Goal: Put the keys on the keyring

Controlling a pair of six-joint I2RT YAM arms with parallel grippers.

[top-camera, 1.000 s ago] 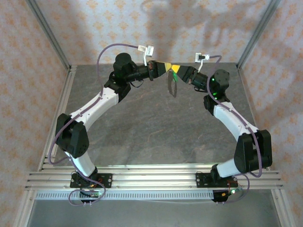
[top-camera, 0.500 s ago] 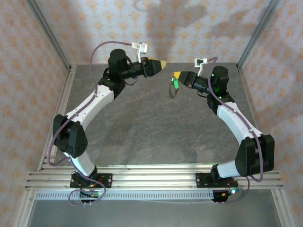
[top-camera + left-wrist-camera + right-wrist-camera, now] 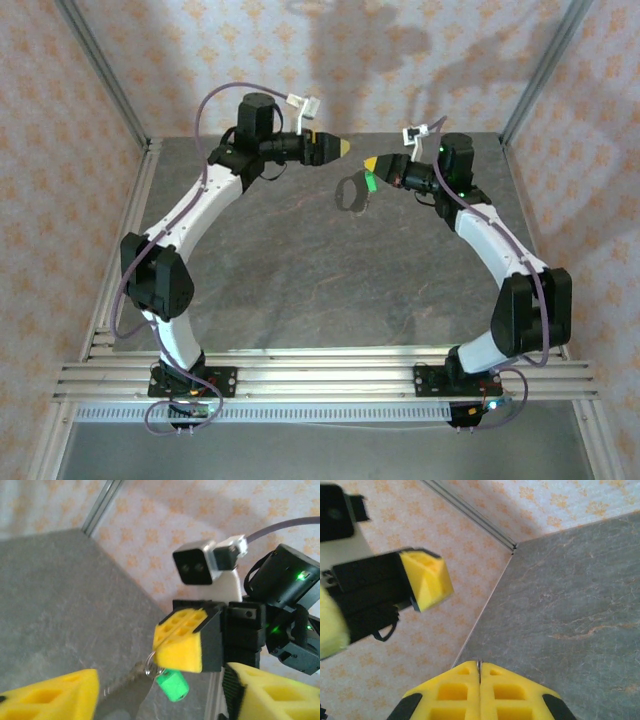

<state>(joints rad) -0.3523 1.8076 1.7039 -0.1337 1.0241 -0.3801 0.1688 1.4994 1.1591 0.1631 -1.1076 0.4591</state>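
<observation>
My right gripper (image 3: 371,163) is shut on the keyring (image 3: 149,664), a thin silver wire ring pinched at the tip of its yellow fingers (image 3: 181,641). A green tag (image 3: 172,685) and the keys (image 3: 125,682), a blurred grey bunch, hang from that ring. From above, the keys (image 3: 340,195) dangle as a dark loop over the table. In the right wrist view the ring's edge (image 3: 479,666) shows between the closed pads. My left gripper (image 3: 342,148) is open and holds nothing, a short gap left of the right one; its fingers (image 3: 50,695) frame the ring from below.
Both grippers hover above the far middle of the grey stone-look table (image 3: 300,280). Patterned walls (image 3: 150,60) and metal corner posts (image 3: 100,70) close in the back and sides. The arm bases sit on the rail (image 3: 320,375) at the near edge.
The left gripper has opened, let go and drawn back to the left. The right gripper has kept the ring and moved slightly down, the hanging keys swinging under it.
</observation>
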